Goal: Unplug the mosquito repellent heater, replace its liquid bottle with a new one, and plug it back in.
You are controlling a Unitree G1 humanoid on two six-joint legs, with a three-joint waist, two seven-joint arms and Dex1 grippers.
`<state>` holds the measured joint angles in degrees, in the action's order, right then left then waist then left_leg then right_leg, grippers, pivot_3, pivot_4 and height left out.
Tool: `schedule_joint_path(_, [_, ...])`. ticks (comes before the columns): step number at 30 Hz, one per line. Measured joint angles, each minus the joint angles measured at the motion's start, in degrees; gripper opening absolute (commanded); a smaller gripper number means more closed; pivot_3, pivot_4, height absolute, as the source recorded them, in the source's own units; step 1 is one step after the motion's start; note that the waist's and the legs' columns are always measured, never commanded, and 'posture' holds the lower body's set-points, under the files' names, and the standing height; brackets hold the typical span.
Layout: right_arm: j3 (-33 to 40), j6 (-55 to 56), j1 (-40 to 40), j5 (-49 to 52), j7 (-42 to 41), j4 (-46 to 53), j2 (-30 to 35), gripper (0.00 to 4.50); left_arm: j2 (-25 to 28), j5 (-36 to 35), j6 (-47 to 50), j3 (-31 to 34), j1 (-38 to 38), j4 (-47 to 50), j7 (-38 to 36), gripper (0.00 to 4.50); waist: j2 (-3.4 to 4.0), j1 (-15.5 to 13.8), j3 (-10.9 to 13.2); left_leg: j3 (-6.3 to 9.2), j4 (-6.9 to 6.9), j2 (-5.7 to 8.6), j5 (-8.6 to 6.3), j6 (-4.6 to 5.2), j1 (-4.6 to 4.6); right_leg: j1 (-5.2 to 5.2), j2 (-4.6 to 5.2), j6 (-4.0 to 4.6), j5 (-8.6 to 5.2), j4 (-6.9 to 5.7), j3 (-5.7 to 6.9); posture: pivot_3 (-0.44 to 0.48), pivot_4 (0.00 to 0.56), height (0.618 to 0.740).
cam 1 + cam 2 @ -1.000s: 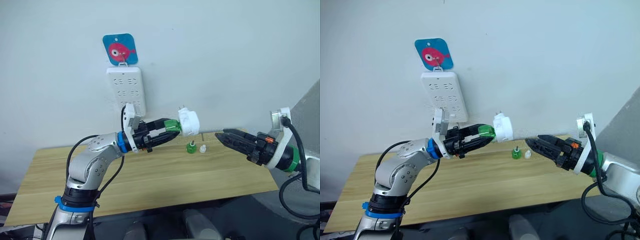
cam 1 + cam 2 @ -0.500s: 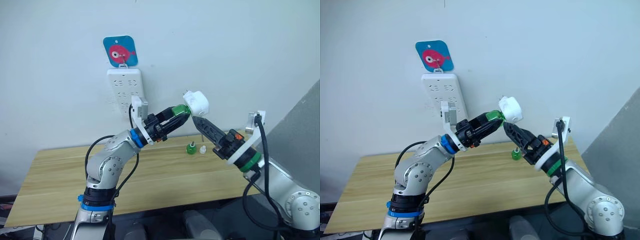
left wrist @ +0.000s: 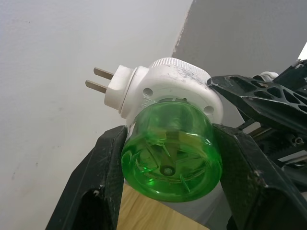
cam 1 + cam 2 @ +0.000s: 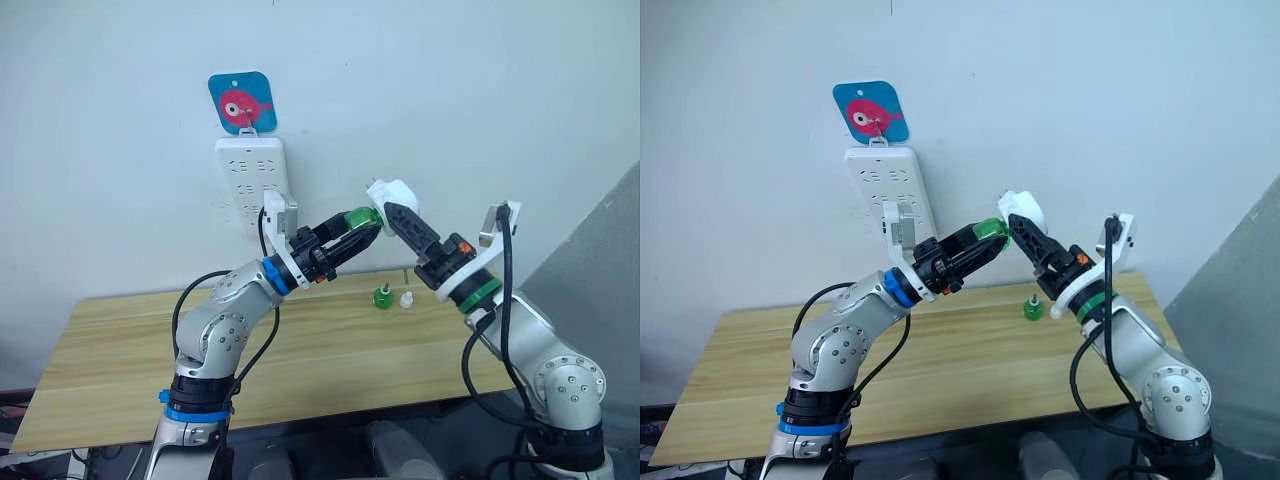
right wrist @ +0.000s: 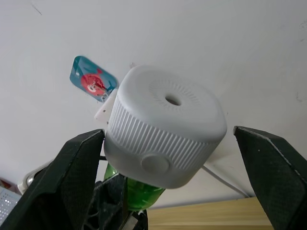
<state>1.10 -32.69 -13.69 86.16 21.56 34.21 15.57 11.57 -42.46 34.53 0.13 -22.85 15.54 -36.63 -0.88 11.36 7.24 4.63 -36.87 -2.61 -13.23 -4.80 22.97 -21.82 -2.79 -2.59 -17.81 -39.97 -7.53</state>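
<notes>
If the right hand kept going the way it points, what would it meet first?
Most likely the mosquito repellent heater: its white body sits straight ahead between the right hand and its open fingers, though depth is unclear.

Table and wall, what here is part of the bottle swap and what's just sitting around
Part of the job:
mosquito repellent heater
green bottle, clamped by left gripper
right gripper, open around the heater
power strip
small green bottle on the table

Sitting around:
fish sticker
small white cap, purpose unclear
</notes>
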Motion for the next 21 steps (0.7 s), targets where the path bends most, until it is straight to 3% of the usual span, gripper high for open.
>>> schedule_joint_path(10, [-0.08,1.12,-1.55,-1.14,-0.20,-2.25,-4.61,4.50,-0.03,0.95,-0.27,-1.13,0.09,0.50,-0.26,2.39,0.01,0.09,-0.01,0.01,0.01,0.00,0.00,0.00,0.00,0.00,0.00,0.00,0.00,0.00,0.01,-0.215,0.054,0.740])
schedule_joint_path(13, [0.11,1.13,-1.51,-1.15,-0.90,-3.21,-4.88,3.93,0.02,1.15,-0.34,-1.33,0.13,0.68,-0.31,2.39,0.01,0.09,-0.01,0.01,0.00,0.00,0.00,0.00,0.01,0.00,0.00,0.00,0.00,0.00,0.00,-0.211,0.054,0.740])
schedule_joint_path(15, [0.12,1.13,-1.49,-1.03,-1.71,-3.23,-5.18,3.28,0.15,1.37,-0.54,-1.80,0.33,0.67,-0.34,2.39,0.01,0.08,-0.01,0.01,0.01,0.00,0.00,0.00,0.01,0.00,0.00,0.00,0.00,0.00,0.01,-0.211,0.054,0.740])
schedule_joint_path(21, [-0.03,0.97,-1.36,-0.86,-2.49,-3.23,-5.63,3.18,0.45,2.61,-2.57,-2.52,1.22,1.23,-0.47,2.39,0.02,0.06,-0.01,0.02,0.01,0.00,0.00,0.00,0.00,0.00,0.00,0.00,0.00,0.00,0.01,-0.207,0.053,0.740])
